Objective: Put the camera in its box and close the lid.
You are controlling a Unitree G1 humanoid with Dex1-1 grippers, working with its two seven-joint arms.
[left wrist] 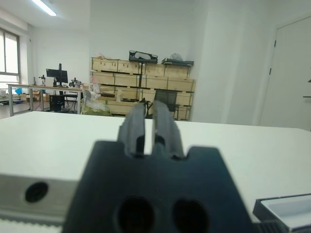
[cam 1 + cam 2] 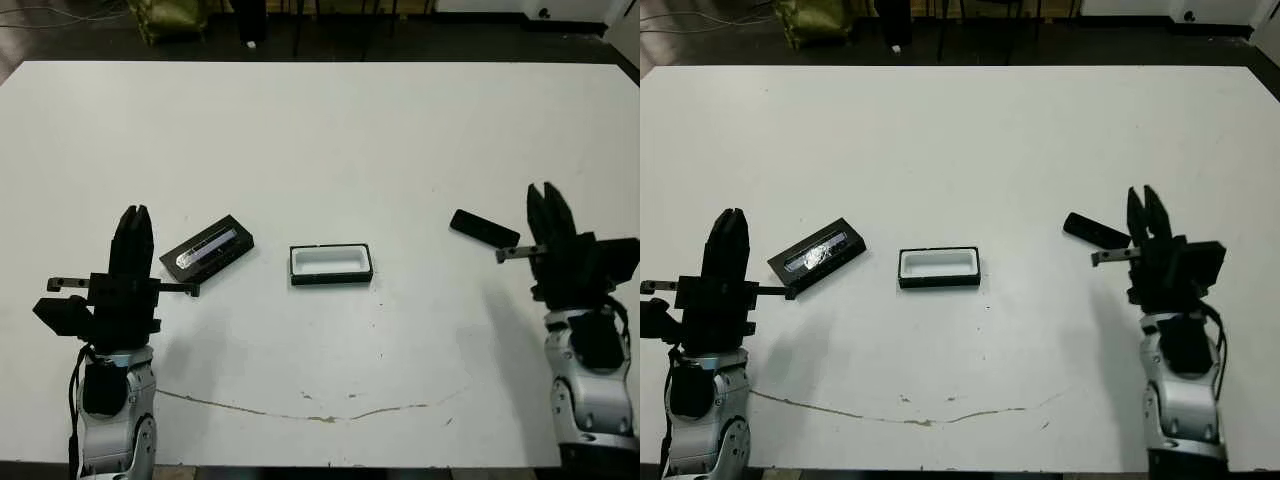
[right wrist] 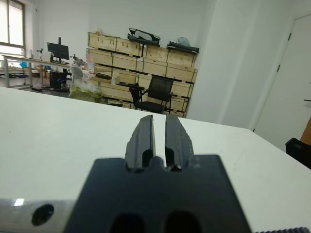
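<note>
The white table (image 2: 320, 130) spreads wide in front of me, with a thin brownish crack line running across its near part. My left gripper (image 2: 133, 222) points forward, tilted slightly up, over the near left of the table, fingers pressed almost together with only a thin slit between them, holding nothing. My right gripper (image 2: 548, 200) stands the same way at the near right, its two fingers also nearly closed on a narrow gap and empty.

The lid (image 2: 207, 250) lies flat just beside my left gripper, toward the middle of the table; its long axis runs diagonally, the far end angled toward my right, and the silvery stripe on top follows that same line. The box (image 2: 330, 264) sits open near the table's middle, between my two arms and well apart from the lid, white lining facing up, its long axis running left to right. The camera (image 2: 484, 229) lies flat on the table just to the left of my right gripper, well apart from the box, its long axis slanting from far-left to near-right, pointing toward my gripper.
</note>
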